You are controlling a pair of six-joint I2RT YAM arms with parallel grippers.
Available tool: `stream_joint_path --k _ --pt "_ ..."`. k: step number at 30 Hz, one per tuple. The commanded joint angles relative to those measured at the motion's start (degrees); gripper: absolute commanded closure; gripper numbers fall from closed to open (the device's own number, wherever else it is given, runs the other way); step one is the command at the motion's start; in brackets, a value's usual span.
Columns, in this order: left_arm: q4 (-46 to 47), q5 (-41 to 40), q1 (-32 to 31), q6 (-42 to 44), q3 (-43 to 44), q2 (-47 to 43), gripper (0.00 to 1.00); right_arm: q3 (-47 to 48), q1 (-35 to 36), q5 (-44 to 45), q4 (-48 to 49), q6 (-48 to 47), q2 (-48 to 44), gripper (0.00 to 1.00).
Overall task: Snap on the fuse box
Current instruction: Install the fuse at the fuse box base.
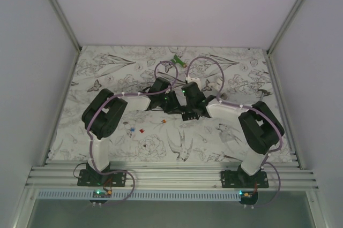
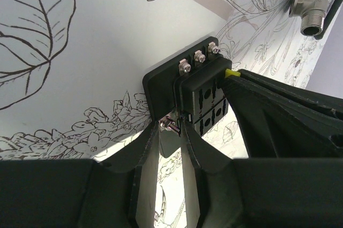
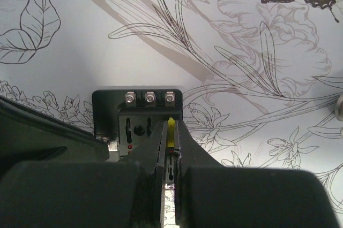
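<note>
fuse box point(image 2: 201, 95) looks light, stiff plastic; left fingers point(image 2: 201, 158) pinch its base edge, right fingers point(image 3: 193, 156) clamp a yellow fuse point(image 3: 171, 131).

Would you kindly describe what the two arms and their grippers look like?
The left arm and right arm have bulky black joints linked by white segments, with a lilac cable running along each. The left gripper and right gripper have matte black, wedge-shaped fingers.
</note>
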Motion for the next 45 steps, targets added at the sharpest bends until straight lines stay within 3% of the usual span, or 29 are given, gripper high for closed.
stream_joint_path --k 1,6,12,26,31,35,45 --pt "-4.47 -3.79 -0.45 0.99 -2.24 1.19 0.77 -4.41 -0.85 -5.6 -8.66 0.31 0.38 1.0" --pt "-4.51 -3.89 -0.83 1.0 -2.12 -0.1 0.74 -0.13 -0.61 -6.25 -8.24 -0.94 -4.81 0.96" --pt "-4.47 -4.56 -1.24 1.33 -1.93 -3.96 0.65 4.2 -0.57 -5.86 -8.83 -1.77 -4.61 0.9" --pt "-7.26 -7.48 -0.19 3.38 -7.58 -13.55 0.4 2.97 -0.61 -6.7 -10.68 -1.4 -3.68 0.79" --pt "-11.85 -10.22 0.96 6.52 -10.16 -20.03 0.32 4.29 -0.82 -6.94 -12.16 -2.01 -5.63 0.7" --pt "-17.99 -13.6 2.96 10.59 -13.52 -27.41 0.27 7.41 -2.21 -8.6 -16.02 -2.87 -3.19 0.72" --pt "-21.12 -14.1 5.59 13.36 -16.53 -32.29 0.19 11.74 -3.14 -10.2 -18.67 -3.13 1.19 0.77"
